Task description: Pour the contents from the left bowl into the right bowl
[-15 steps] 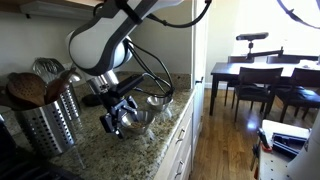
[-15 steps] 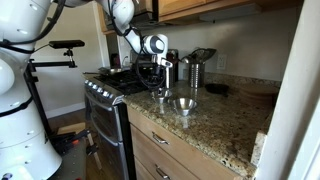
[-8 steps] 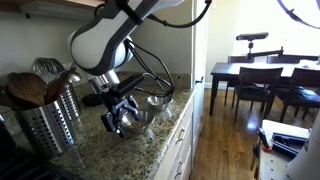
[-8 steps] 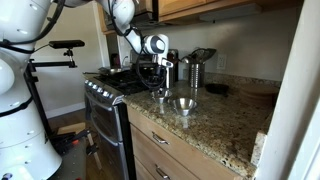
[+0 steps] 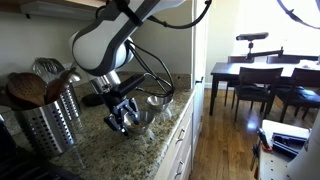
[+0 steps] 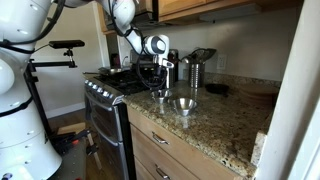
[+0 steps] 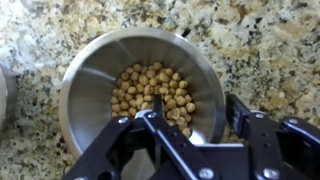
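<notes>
The end effector (image 7: 192, 108), fingers spread apart, straddles the near rim of the filled left bowl (image 7: 88, 82).

Left bowl (image 7: 88, 80): stainless steel, smooth, brightly polished, with glare on the inner wall. Contents (image 7: 150, 92): small round tan pieces, matt and dry-looking. Surface (image 7: 265, 40): speckled granite, polished to a gloss. Fingers (image 7: 118, 150): black and matt; metal or plastic cannot be told. Utensil holder (image 5: 48, 128): perforated bright metal. Cabinet fronts (image 6: 185, 150): smooth brown wood.
</notes>
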`<state>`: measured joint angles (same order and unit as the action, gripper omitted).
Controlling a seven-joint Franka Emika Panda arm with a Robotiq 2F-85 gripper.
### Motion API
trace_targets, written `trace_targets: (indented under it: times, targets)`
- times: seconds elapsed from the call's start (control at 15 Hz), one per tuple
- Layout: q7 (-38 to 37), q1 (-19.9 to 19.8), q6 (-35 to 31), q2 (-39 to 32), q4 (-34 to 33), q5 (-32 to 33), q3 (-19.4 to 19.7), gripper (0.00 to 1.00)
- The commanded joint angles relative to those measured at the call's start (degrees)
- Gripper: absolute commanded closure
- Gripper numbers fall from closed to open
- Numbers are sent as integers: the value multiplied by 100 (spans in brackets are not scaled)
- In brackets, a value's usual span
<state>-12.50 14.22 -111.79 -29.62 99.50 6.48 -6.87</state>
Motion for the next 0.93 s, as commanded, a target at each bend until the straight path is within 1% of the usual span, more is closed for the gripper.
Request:
trace_targets:
  times: [0.0, 0.27, 0.4, 0.53, 0.6, 0.87]
  targets:
    - [-29, 47, -90, -58, -55, 49, 65, 65]
    - [-37, 57, -105, -87, -76, 62, 70, 90]
    - [-36, 52, -111, -87, -103, 74, 78, 89]
    - [-39, 52, -106, -94, -125, 79, 86, 94]
    - [-34, 50, -101, -96, -137, 79, 88, 90]
    - [-51, 31, -38, -80, -154, 106, 137, 91]
